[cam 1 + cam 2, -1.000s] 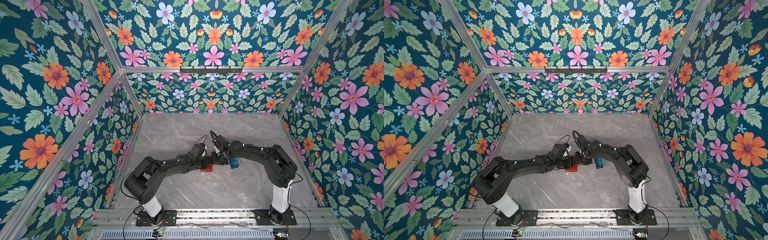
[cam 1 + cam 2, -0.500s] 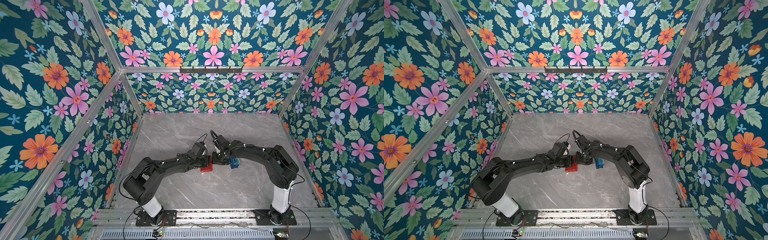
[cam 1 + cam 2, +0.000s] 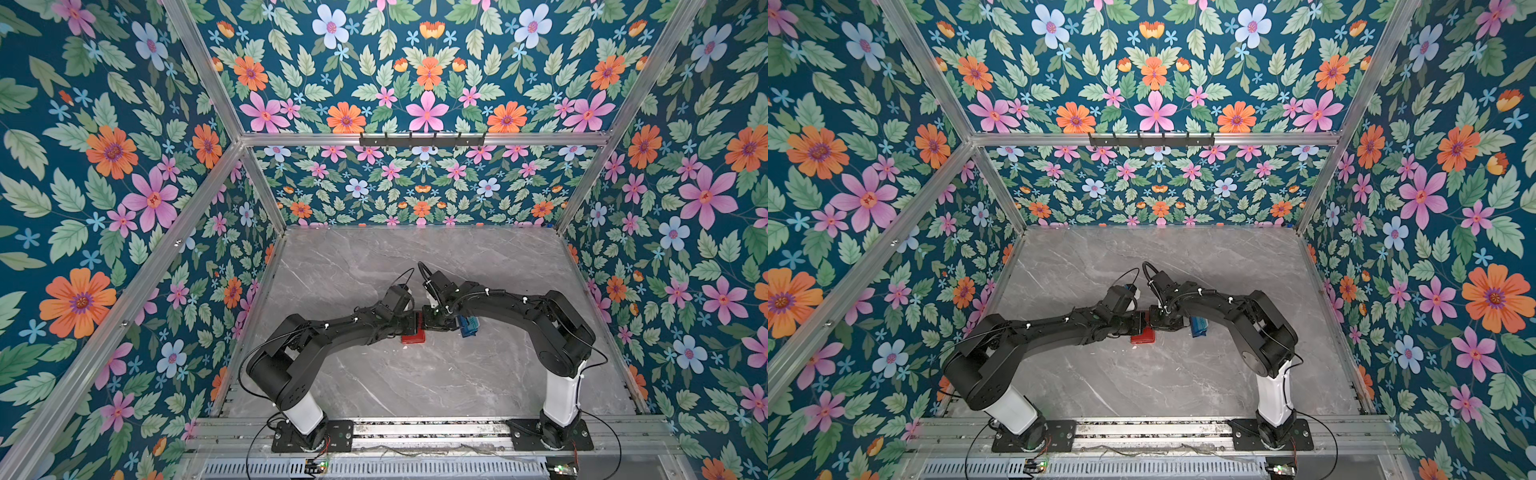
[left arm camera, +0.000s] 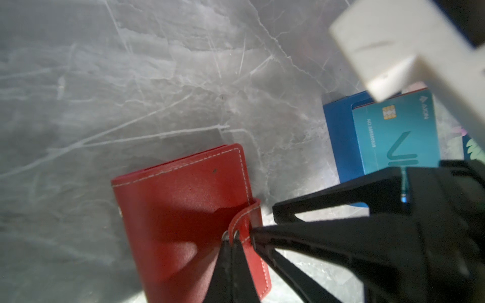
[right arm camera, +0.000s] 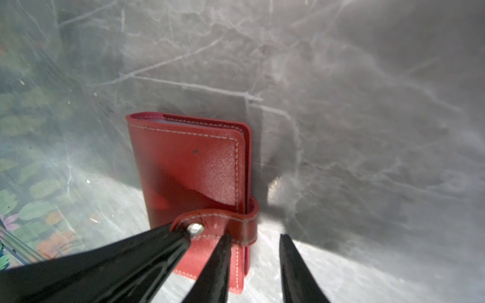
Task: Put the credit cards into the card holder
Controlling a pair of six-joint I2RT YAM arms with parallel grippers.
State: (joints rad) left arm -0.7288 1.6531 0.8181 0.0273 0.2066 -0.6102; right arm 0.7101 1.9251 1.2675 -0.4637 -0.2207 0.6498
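The card holder is a red wallet lying closed on the marble table, and both top views show it between the two arms. My left gripper is shut on the end of its snap tab, which curls up off the cover. My right gripper is open and straddles the wallet's edge by the tab, one finger over the red cover and one over bare table. A teal-blue credit card with a chip stands in a blue tray, close beside the wallet.
The blue tray sits just right of the wallet, under the right forearm. Floral walls close in the grey marble table on three sides. A pale blurred block of the right arm hangs close to the left wrist camera.
The right gripper's jaws have spread a little wider. Both arms stay almost still over the wallet, and the left gripper remains shut.
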